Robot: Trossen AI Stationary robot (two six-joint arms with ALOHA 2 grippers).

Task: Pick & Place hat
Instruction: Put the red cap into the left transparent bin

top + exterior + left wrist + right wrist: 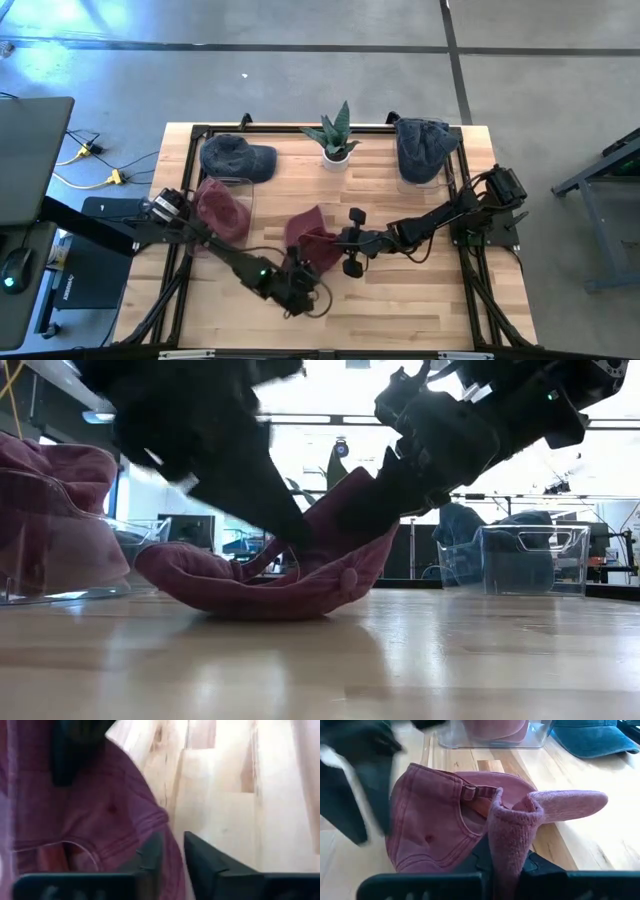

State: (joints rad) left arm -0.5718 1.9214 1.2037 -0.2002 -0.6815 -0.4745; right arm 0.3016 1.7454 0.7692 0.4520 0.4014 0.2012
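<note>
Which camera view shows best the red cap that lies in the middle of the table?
The right wrist view: the red cap fills it, its strap and seams clear, with the right gripper shut on its edge. The high view shows it small, the low view only from the side, the left wrist view only part.

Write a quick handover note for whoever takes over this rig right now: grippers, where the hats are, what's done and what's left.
Right gripper: shut on the maroon cap, pinching a fold of its edge at mid-table.
Left gripper: at the same cap's other edge; fingers slightly apart with no cloth between them, so not gripping it yet.
The cap is partly lifted, its underside still on the table.
Another maroon hat sits in the clear bin on the left. One blue cap lies loose on the table; another blue hat is in the right bin.
Left: lift and place the held cap.
</note>
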